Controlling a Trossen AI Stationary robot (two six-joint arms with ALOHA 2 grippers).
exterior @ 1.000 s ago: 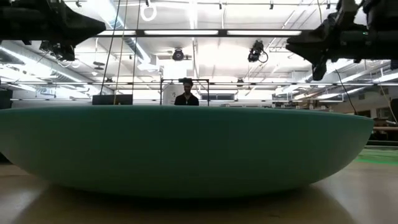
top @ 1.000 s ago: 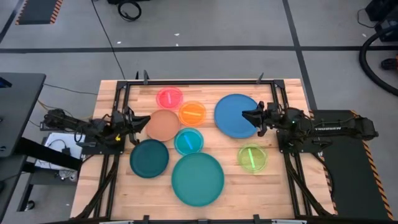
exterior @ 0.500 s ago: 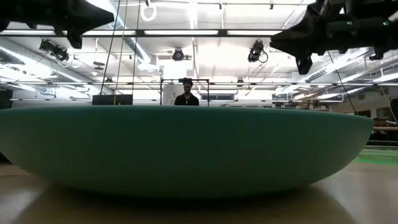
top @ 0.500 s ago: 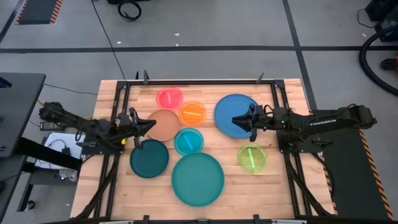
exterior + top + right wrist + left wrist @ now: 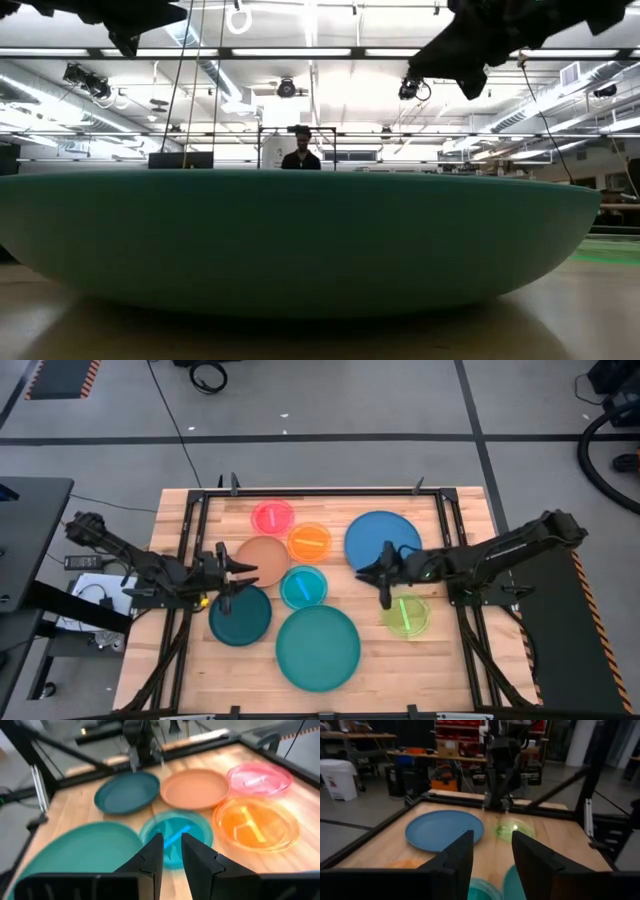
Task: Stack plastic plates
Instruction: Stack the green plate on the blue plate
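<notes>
both my arms reach further inward than a second ago. my right gripper (image 5: 383, 586) hovers, fingers slightly apart, between blue plate (image 5: 380, 544) and lime green plate (image 5: 406, 614); left gripper (image 5: 235, 575), spread, over tan plate (image 5: 264, 561). plates lie unstacked; my arms could collide mid-table.

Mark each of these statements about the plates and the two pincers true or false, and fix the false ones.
1. All eight plates lie apart on the table, none stacked. True.
2. The left pincer grips the tan plate. False: it is open and holds nothing, poised between the tan plate and the dark teal plate.
3. The orange plate sits between the pink plate and the large blue plate. True.
4. The right pincer carries the lime green plate. False: it is open and empty, at the blue plate's edge, with the lime green plate lying flat on the table.
5. The cyan plate rests on the large teal plate. False: it lies on the wood beside it.
</notes>
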